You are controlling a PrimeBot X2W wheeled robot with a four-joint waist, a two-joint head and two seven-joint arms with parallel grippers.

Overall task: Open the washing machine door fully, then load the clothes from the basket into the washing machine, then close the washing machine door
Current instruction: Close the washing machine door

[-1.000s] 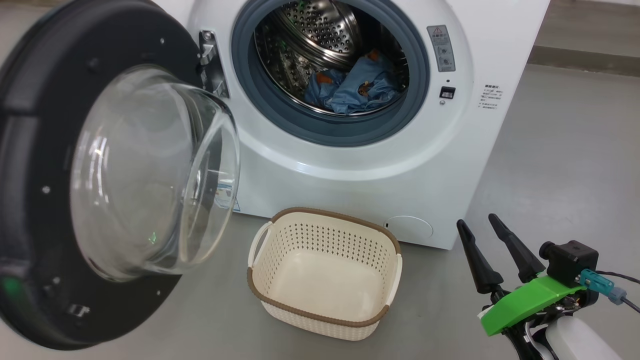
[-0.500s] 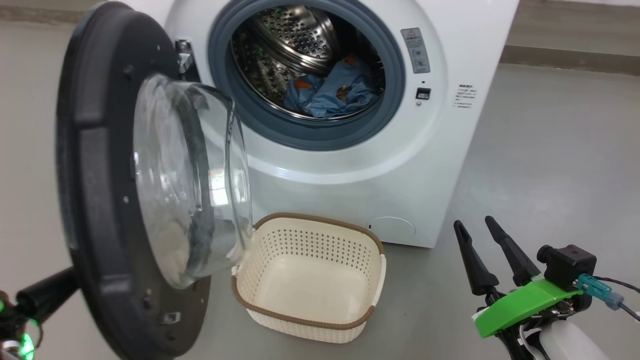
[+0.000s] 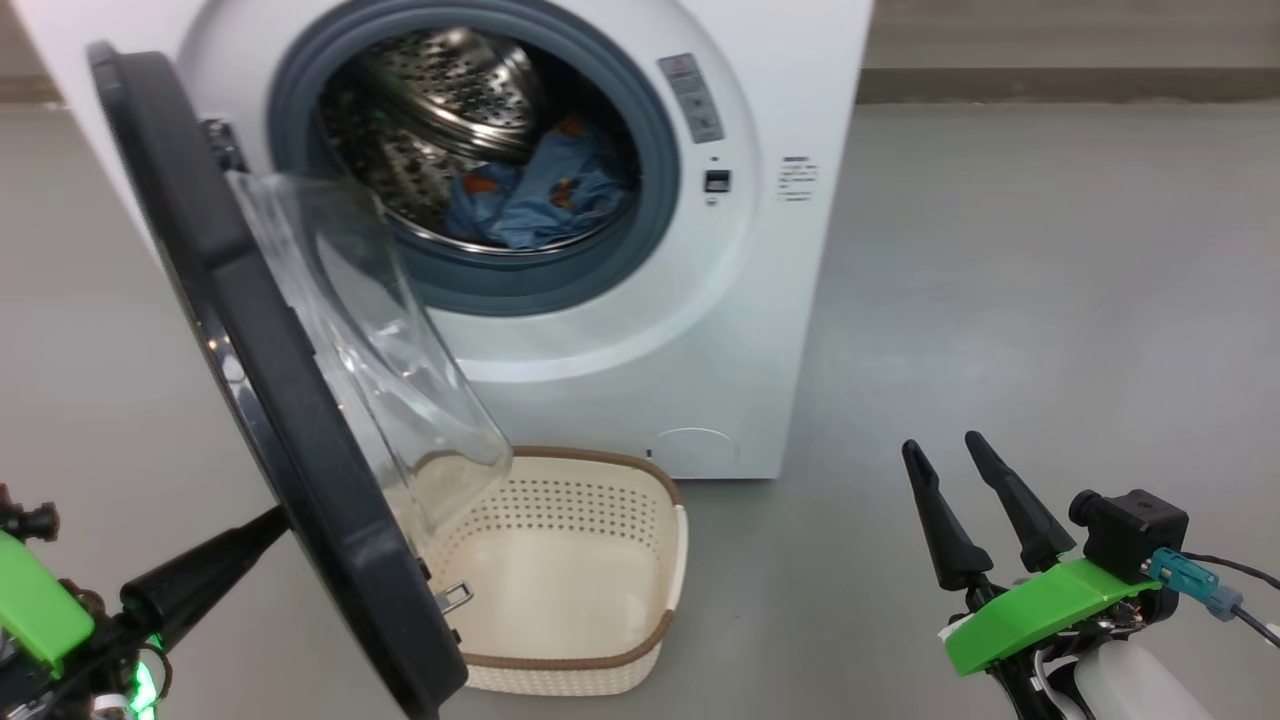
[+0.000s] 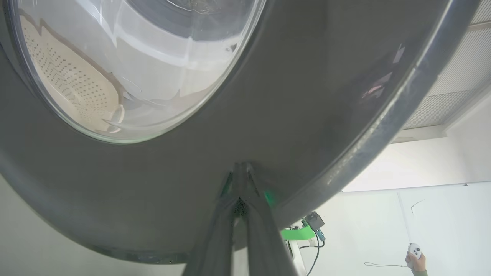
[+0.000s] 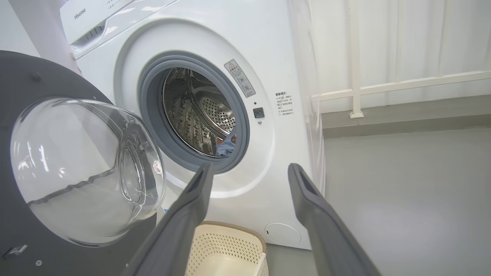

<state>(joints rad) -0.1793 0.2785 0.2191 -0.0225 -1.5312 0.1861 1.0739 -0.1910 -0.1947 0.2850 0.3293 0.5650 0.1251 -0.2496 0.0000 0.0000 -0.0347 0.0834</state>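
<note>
The washing machine stands open, its door swung about halfway and seen edge-on, glass bowl facing the opening. Light blue clothes lie in the steel drum. The cream basket sits empty on the floor below the door. My left gripper is shut, its tips pressed against the door's black outer rim. My right gripper hangs open at the lower right, away from the machine, with nothing between its fingers.
Grey floor stretches to the right of the machine. A person's hand holding a small controller shows in the left wrist view, far beyond the door. A wall with a white rail stands behind the machine.
The door has swung from wide open towards the machine, now edge-on over the basket. My left gripper has come into view behind it. The head camera has turned; the right gripper stays put.
</note>
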